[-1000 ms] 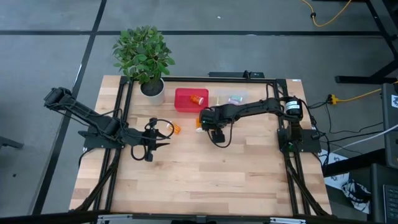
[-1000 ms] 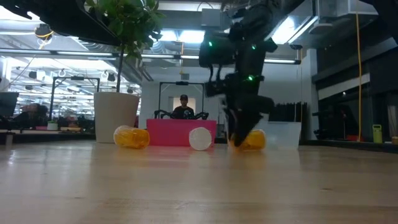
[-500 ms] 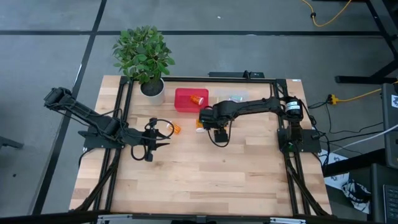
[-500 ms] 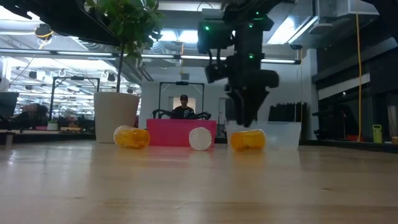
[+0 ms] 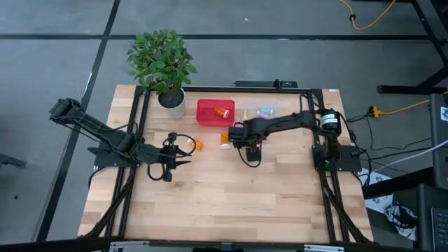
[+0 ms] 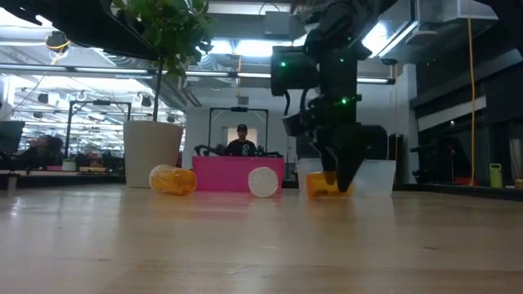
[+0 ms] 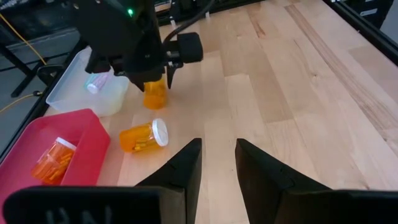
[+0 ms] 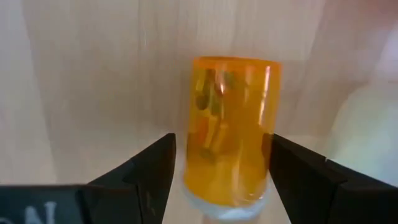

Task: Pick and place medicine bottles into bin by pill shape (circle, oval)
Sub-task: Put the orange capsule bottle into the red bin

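R gripper [image 8: 217, 168] sits low over an orange bottle [image 8: 231, 127] lying on the table [image 5: 231, 189] in front of clear bin [image 7: 81, 99]; fingers spread either side, apparently not touching. L gripper [image 7: 217, 165] waits mostly shut nr table's left.

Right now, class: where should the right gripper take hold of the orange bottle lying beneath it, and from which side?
Across the round orange body, coming from straight above. The orange bottle lies on its side between the open right gripper fingers, one on each curved flank.
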`<state>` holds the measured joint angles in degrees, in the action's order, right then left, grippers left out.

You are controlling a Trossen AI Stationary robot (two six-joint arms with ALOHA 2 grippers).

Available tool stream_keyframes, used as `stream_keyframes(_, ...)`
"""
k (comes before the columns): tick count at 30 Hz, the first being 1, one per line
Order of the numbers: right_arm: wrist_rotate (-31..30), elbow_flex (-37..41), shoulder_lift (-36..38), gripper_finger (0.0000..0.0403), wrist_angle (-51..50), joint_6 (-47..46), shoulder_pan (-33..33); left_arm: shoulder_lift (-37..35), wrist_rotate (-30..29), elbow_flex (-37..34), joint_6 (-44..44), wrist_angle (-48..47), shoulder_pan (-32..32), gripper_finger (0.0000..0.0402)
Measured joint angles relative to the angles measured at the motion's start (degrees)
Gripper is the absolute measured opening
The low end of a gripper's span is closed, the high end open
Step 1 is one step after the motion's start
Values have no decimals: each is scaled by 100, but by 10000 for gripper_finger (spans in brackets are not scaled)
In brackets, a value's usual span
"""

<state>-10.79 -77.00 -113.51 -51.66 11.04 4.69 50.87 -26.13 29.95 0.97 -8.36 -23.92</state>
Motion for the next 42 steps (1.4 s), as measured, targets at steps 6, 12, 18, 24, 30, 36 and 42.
stream_keyframes(6,22,238,0,245,407,-37,0,0,0,0,-2,2,0,92)
stream_keyframes(12,29,257,2,245,572,-361,0,0,0,0,0,1,1,92)
stream_keyframes(18,34,257,2,218,623,-542,0,0,0,0,-2,2,1,92)
stream_keyframes(24,33,159,2,185,498,-621,0,0,0,0,0,0,2,92)
stream_keyframes(30,-189,-452,2,193,415,-647,-99,0,0,0,-2,0,2,92)
stream_keyframes(36,-1522,-949,2,189,904,-471,-163,0,0,0,0,0,1,92)
stream_keyframes(42,-1783,-1026,2,193,2453,-156,19,0,-2,0,2,2,2,92)
